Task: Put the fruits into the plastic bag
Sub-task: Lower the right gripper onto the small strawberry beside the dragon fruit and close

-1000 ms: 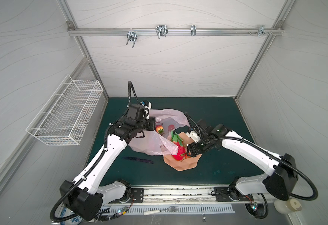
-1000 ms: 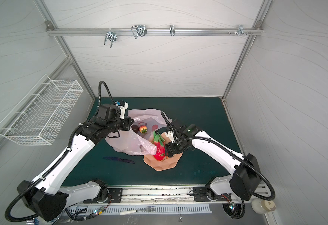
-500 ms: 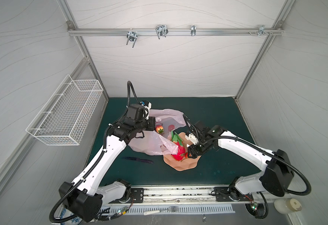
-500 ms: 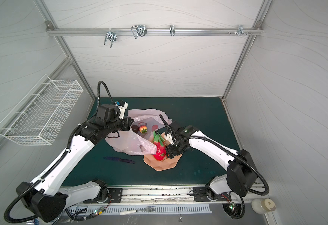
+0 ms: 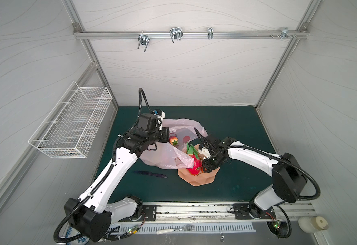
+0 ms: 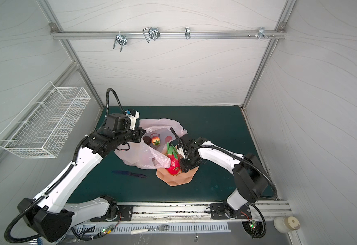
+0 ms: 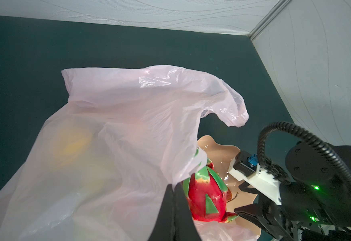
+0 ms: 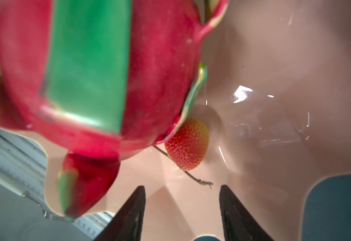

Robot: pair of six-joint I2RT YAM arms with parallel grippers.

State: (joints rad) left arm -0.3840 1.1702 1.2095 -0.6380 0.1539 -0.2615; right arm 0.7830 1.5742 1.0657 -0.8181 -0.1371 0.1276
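The pale-pink plastic bag (image 5: 162, 157) (image 6: 135, 157) lies open at mid-table, with its near rim pinched up by my shut left gripper (image 7: 174, 188) (image 6: 142, 133). Inside it I see a red strawberry (image 5: 173, 140) (image 6: 155, 140), a dark fruit (image 6: 146, 139) and a yellow shape (image 7: 72, 144) showing through the film. The pink-red dragon fruit (image 5: 194, 163) (image 8: 107, 73) leans in the peach bowl (image 5: 198, 180) (image 8: 274, 104) against the bag's edge, and a small strawberry (image 8: 188, 144) lies beside it. My right gripper (image 8: 182, 188) (image 5: 205, 167) is open inside the bowl beside the dragon fruit, holding nothing.
A dark knife (image 5: 150, 174) lies on the green mat left of the bowl. A white wire basket (image 5: 73, 125) hangs on the left wall. A fork (image 5: 177, 229) and a white jar (image 5: 313, 224) sit in front of the mat.
My right gripper has edged closer to the dragon fruit inside the bowl and its jaws have narrowed. The left arm and the bag have not moved.
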